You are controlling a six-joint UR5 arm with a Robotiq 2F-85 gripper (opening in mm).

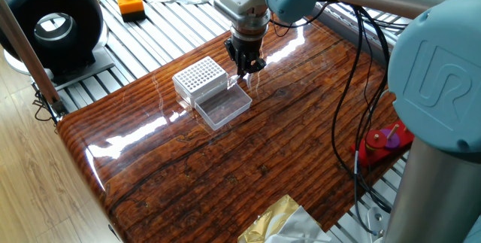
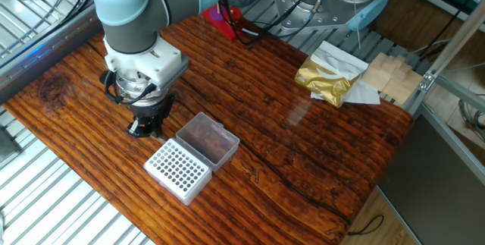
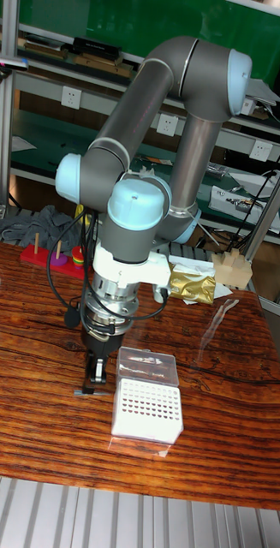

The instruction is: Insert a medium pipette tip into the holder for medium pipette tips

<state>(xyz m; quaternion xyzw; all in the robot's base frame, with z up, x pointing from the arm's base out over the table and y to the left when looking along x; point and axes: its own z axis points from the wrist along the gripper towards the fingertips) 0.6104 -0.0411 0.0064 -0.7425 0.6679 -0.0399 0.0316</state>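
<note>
The holder for medium pipette tips (image 1: 200,75) (image 2: 177,169) (image 3: 148,406) stands on the wooden table, its white hole grid facing up. Its clear hinged lid (image 1: 222,106) (image 2: 207,140) lies open beside it. My gripper (image 1: 244,70) (image 2: 145,127) (image 3: 95,377) points down just beside the holder, close above the table, its fingers close together. In the tall fixed view a thin pale medium pipette tip (image 3: 83,391) sticks out sideways at the fingertips. The other two views do not show it clearly.
A red peg toy (image 1: 383,141) (image 2: 220,14) (image 3: 58,255) sits at the table's edge. A gold foil bag (image 2: 327,78) (image 3: 191,282) and wooden blocks (image 2: 390,74) lie at another end. An orange button box (image 1: 130,1) and a black round device (image 1: 52,21) stand off the table.
</note>
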